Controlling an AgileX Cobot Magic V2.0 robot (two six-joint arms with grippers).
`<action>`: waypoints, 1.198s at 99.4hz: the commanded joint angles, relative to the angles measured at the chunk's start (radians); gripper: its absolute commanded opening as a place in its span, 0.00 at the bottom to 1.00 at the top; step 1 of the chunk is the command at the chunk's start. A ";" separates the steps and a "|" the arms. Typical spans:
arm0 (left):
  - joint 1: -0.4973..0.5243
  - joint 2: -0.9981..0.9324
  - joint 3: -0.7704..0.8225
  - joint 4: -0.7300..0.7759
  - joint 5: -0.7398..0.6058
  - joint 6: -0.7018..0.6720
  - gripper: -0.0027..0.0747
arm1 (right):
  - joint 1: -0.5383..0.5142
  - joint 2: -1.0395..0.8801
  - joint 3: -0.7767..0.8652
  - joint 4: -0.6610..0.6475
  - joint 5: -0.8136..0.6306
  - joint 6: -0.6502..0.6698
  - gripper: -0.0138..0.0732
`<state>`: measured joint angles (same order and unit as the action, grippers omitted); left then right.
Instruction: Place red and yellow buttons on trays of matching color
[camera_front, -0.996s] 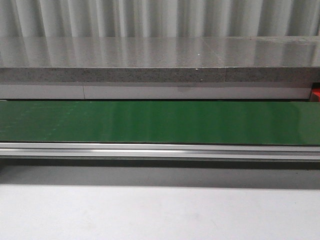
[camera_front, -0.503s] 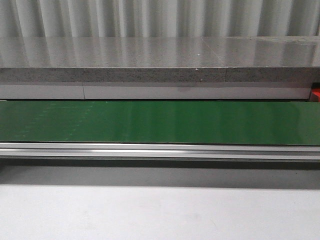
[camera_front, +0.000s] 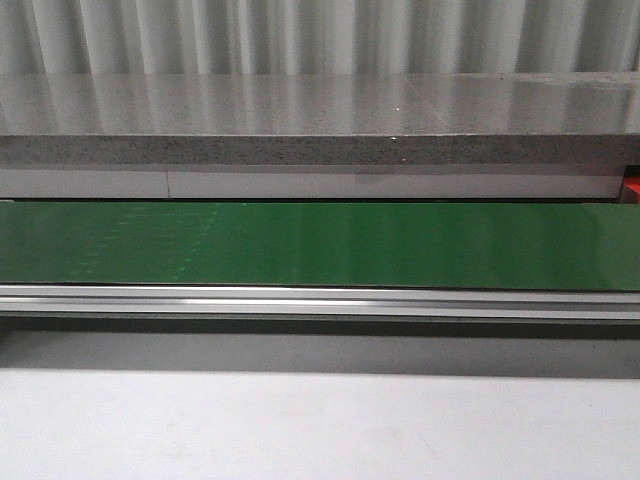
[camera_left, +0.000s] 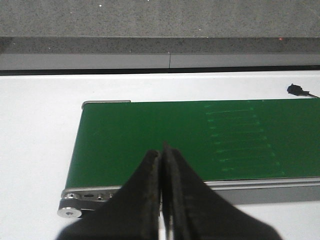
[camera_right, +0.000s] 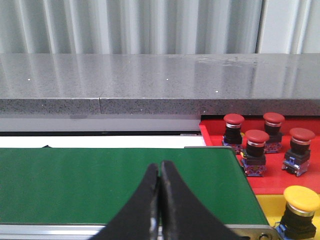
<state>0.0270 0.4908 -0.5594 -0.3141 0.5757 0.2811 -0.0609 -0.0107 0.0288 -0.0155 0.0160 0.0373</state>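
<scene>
In the right wrist view several red buttons (camera_right: 255, 138) stand on the red tray (camera_right: 280, 182) beside the end of the green belt (camera_right: 115, 182). One yellow button (camera_right: 301, 199) stands on the yellow tray (camera_right: 268, 204) next to the red one. My right gripper (camera_right: 159, 167) is shut and empty, over the belt's near edge. My left gripper (camera_left: 162, 150) is shut and empty too, over the near edge at the other end of the belt (camera_left: 200, 140). The front view shows the bare belt (camera_front: 320, 245), no gripper, and a sliver of the red tray (camera_front: 632, 187).
A grey stone ledge (camera_front: 320, 125) runs behind the belt, with a corrugated wall above it. An aluminium rail (camera_front: 320, 300) borders the belt's near side. A small black connector (camera_left: 295, 90) lies on the white surface beyond the belt in the left wrist view.
Faint marks on the belt's left part have shifted to the right; my right gripper has moved down and sideways.
</scene>
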 joint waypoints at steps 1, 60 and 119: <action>-0.006 0.003 -0.027 -0.016 -0.065 -0.002 0.01 | 0.003 -0.017 -0.016 -0.006 -0.073 -0.004 0.02; -0.006 0.003 -0.027 -0.016 -0.065 -0.002 0.01 | 0.003 -0.017 -0.016 -0.006 -0.073 -0.004 0.02; -0.081 -0.056 0.109 0.241 -0.337 -0.358 0.01 | 0.003 -0.017 -0.016 -0.006 -0.073 -0.004 0.02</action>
<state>-0.0178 0.4596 -0.4637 -0.2016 0.3697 0.0813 -0.0609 -0.0107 0.0288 -0.0155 0.0221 0.0373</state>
